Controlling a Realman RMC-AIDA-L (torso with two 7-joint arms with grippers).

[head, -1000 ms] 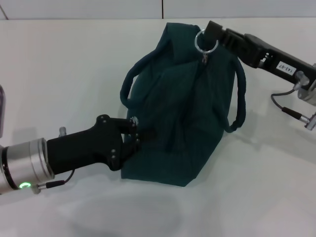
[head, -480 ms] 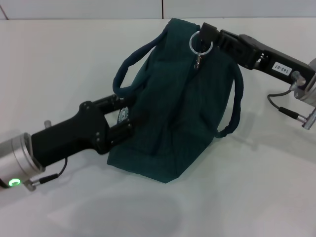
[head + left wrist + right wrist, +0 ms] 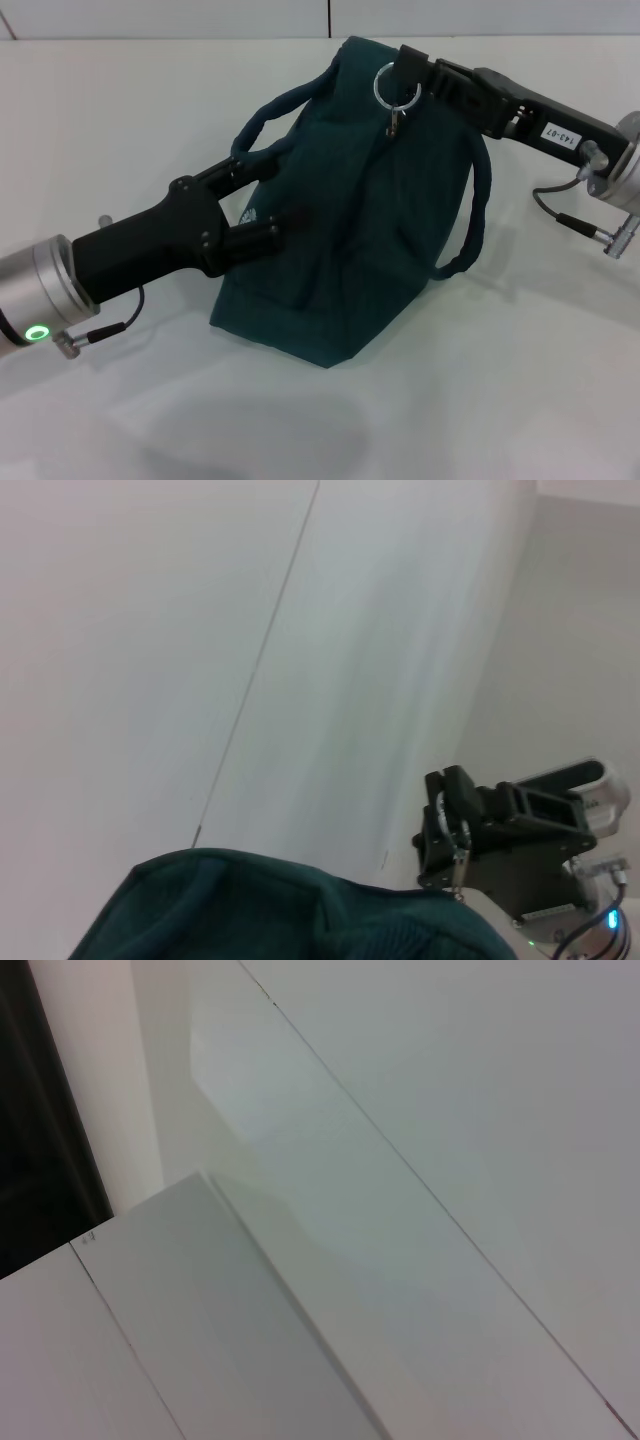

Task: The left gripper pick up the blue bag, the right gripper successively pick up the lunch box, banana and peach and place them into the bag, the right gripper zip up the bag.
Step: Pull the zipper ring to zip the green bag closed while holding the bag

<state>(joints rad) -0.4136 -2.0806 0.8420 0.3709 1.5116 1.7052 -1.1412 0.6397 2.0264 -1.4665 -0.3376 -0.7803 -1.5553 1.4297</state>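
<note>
Having been dragged leftward, the blue bag (image 3: 360, 210) is being released by the left hand (image 3: 268, 212); the ring pull (image 3: 393, 86) is pinched by the right hand (image 3: 408, 68), zipping nearly finished.

White table (image 3: 520, 380), plain and smooth, running from the near edge to a pale wall at the far side. Resting on it, a little right of centre and toward the far half: dark teal-blue bag (image 3: 370, 260), standing upright on its base, one loop handle hanging down its right side.
</note>
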